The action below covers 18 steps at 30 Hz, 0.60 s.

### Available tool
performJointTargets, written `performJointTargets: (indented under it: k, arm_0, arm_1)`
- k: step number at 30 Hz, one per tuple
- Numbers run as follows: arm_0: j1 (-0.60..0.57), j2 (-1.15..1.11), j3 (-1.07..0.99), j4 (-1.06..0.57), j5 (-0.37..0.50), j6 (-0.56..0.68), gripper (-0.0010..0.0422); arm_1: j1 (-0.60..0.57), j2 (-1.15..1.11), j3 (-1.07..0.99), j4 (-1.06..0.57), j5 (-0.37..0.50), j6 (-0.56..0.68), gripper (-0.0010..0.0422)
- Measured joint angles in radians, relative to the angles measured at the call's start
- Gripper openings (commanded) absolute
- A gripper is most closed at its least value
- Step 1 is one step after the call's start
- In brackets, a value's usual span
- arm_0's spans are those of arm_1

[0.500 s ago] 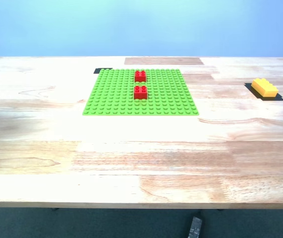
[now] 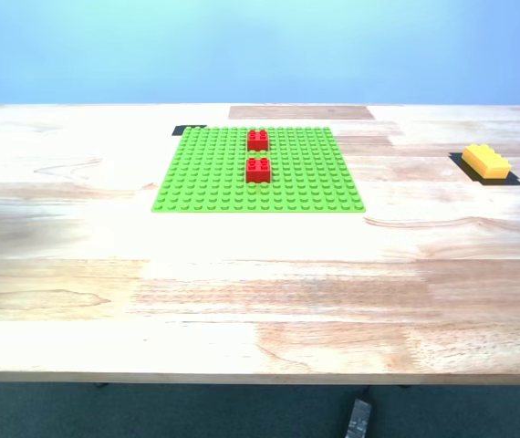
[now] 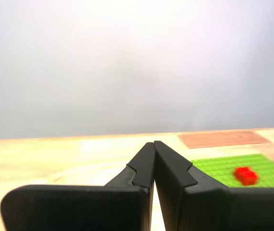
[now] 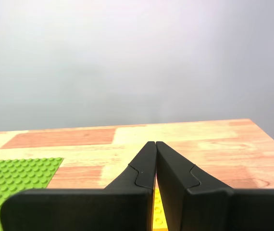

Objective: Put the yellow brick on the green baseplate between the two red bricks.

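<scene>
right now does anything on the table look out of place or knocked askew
Nothing is spilled or damaged. The yellow brick lies alone on the table near the exterior view's right edge, turned at an angle, well apart from the green baseplate, where the two red bricks stand in line with a gap between them.

The tabletop is smooth, pale wood. The green baseplate, two red bricks and yellow brick are shiny, bumpy plastic.
</scene>
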<state>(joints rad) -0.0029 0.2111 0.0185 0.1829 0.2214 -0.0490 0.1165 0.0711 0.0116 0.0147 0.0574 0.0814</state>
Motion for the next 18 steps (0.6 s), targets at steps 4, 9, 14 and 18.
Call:
performJointTargets:
  k: [4, 9, 14, 18]
  arm_0:
    - [0.0, 0.012, 0.077, -0.056, 0.061, 0.022, 0.0]
    - [0.0, 0.072, 0.257, -0.198, 0.176, 0.078, 0.0]
    - [0.0, 0.177, 0.443, -0.423, 0.346, 0.134, 0.0]
    - [0.0, 0.269, 0.563, -0.628, 0.432, 0.243, 0.0]
  arm_1:
    - [0.0, 0.0, 0.012, -0.016, 0.0, 0.027, 0.0]
    - [0.0, 0.028, 0.096, -0.092, 0.001, 0.035, 0.0]
    - [-0.001, 0.136, 0.207, -0.186, 0.003, 0.08, 0.0]
    - [-0.006, 0.277, 0.307, -0.284, 0.004, 0.095, 0.0]
